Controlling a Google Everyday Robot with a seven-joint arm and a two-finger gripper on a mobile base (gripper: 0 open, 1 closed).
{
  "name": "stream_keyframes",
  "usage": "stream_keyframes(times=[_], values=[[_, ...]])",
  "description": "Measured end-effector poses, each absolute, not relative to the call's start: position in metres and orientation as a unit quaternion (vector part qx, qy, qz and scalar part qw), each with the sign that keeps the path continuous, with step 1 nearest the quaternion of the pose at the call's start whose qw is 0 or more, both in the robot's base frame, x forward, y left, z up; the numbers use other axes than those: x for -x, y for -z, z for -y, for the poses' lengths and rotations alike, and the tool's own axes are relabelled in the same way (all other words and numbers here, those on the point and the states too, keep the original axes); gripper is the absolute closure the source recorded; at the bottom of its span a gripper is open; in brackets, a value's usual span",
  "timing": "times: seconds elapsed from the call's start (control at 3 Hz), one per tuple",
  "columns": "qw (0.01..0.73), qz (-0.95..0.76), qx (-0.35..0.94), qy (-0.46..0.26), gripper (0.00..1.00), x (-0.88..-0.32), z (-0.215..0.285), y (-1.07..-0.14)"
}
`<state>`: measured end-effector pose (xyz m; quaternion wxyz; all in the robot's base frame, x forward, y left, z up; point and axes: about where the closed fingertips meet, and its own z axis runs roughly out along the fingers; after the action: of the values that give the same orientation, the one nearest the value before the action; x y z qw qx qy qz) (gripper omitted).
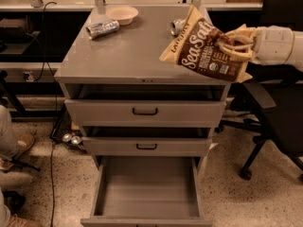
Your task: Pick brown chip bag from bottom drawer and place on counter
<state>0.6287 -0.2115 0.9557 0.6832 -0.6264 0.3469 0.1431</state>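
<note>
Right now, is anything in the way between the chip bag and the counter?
Nothing visible. The pale end effector, at the right, grips the crinkly brown chip bag above the flat grey metal counter; a crushed silver can lies just behind.

The brown chip bag [206, 51], dark brown w/ tan edges and white "Sea Salt" lettering, is held tilted at the right edge of the counter [128, 51]. Its upper-left corner is raised over the top and its lower-right end is hung past the edge. It is clasped at its right end by the gripper [236, 44], fingers wrapped round it. The counter is seen as flat grey metal, approx. square. The bottom drawer [147, 188] is pulled out twd. the camera, w/ plain grey floor & walls exposed.
</note>
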Motion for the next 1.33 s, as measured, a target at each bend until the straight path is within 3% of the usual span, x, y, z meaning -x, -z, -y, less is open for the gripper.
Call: stream_keyframes(times=[1.33], values=[[0.622, -0.319, 0.711, -0.079, 1.0, -0.72, 0.155, -0.976]])
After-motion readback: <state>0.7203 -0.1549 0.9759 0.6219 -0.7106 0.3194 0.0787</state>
